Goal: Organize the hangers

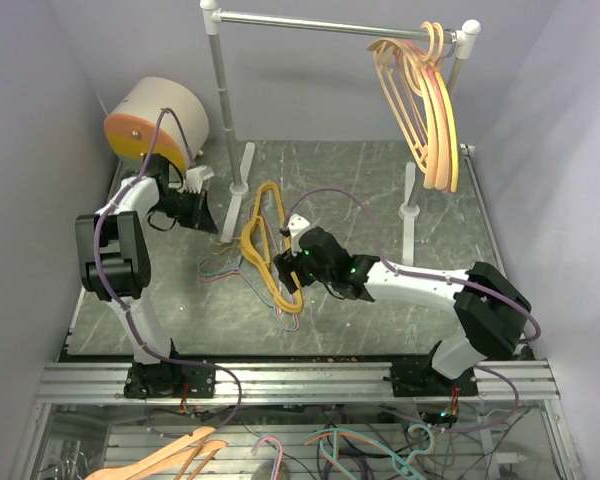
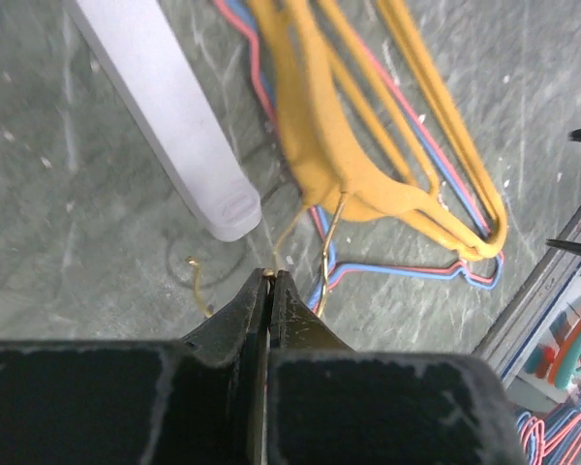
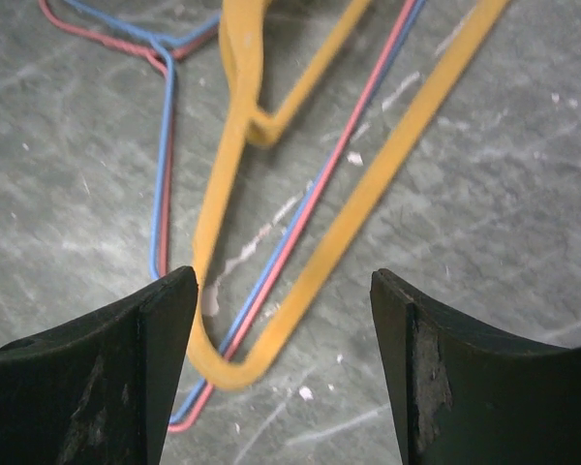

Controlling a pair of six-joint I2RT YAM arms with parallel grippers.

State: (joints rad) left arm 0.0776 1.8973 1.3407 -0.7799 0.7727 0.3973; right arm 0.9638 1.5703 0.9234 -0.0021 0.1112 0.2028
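**Position of work.** Several peach and orange plastic hangers (image 1: 435,110) hang by their hooks at the right end of the white-and-metal clothes rail (image 1: 320,22). A heap of thick yellow plastic hangers (image 1: 265,250) lies on the grey marbled table (image 1: 360,190) between the rail's two posts. Thin blue and red wire hangers (image 1: 225,270) are spread under and beside that heap. By judgement, the floor heap has yet to be hung.

**Right gripper** (image 3: 283,291). The jaws stand wide apart and hold nothing. They straddle the rounded lower corner of one yellow hanger (image 3: 382,174), low over the table. The blue and red wires (image 3: 163,165) run through the same gap, touching or just under the yellow bar.

**Left gripper** (image 2: 271,281). The jaws are pressed together with no gap showing. Whether a hook wire is nipped at the tip cannot be told. The gripper sits just beside the rail's white foot (image 2: 174,126) and near the thin metal hooks (image 2: 334,242) of the yellow hangers (image 2: 368,184).

**Hazards.**
- A close from this stance may take in the wires along with the yellow bar, since all three lie between the jaws.
- The hangers overlap, so lifting one may drag the whole heap.
- A grip on a rounded corner may let the hanger swing or slip.
- A sideways move by the left arm could strike the foot and shake the hung hangers.
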